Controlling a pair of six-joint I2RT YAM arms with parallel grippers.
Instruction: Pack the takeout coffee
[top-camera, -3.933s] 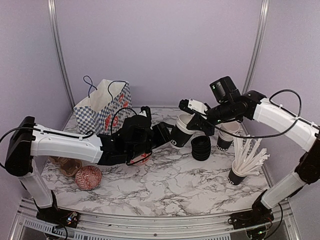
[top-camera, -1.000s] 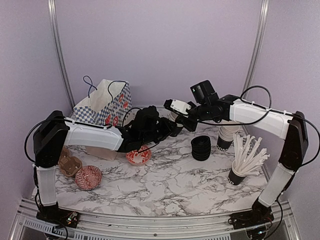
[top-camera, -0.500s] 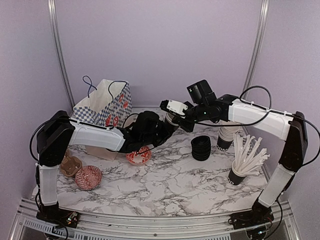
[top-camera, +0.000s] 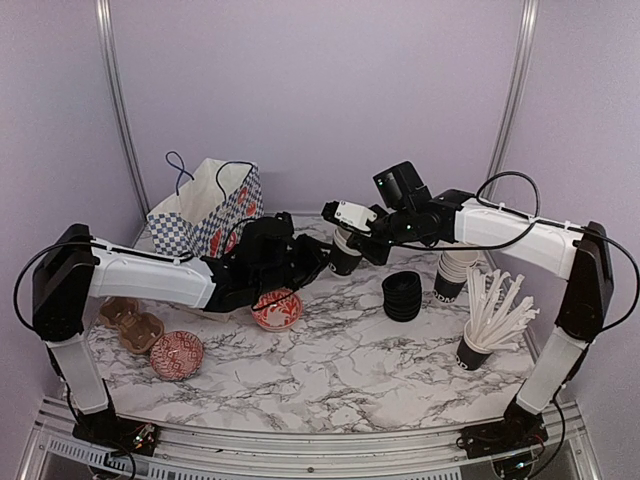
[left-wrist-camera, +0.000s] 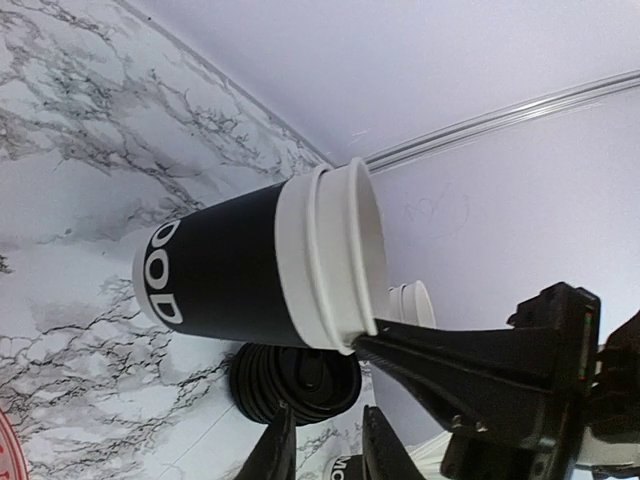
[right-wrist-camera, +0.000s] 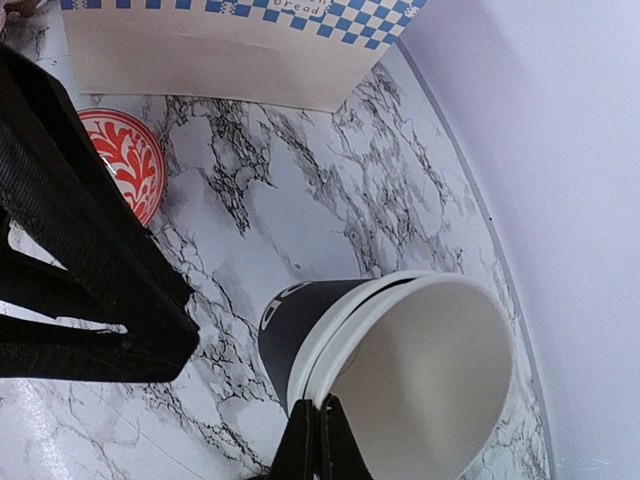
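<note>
Your right tool (right-wrist-camera: 320, 432) is closed on the cream lip of a paper coffee cup (left-wrist-camera: 230, 275), and that thin pinch seems to be all that carries it. The cup hangs tipped well over, mouth toward the right arm. It is above the tabletop (top-camera: 350, 370) near the middle of the far edge, and it has no lid. Your left tool (left-wrist-camera: 330, 448) is near the cup's side, its fingers spread with nothing between them. I see no contact.

This looks like a handover, and that is where it can fail. If you let go of the lip before the left fingers have closed round the wall, the cup drops. It may then roll toward the red patterned bowl (top-camera: 277, 308) or the stack of black lids (top-camera: 402, 296). Close the left tool too hard and the paper wall may buckle. Pinch the lip harder and it may crease, so a lid won't seat.

Both wrist views show what looks like a doubled rim, so two cups may be nested, and gripping only the outer one could pull them apart. The arms are close together, so a hasty move could knock one against the other. The checked paper bag (top-camera: 205, 210) stands at the far left corner, well apart from the cup.
</note>
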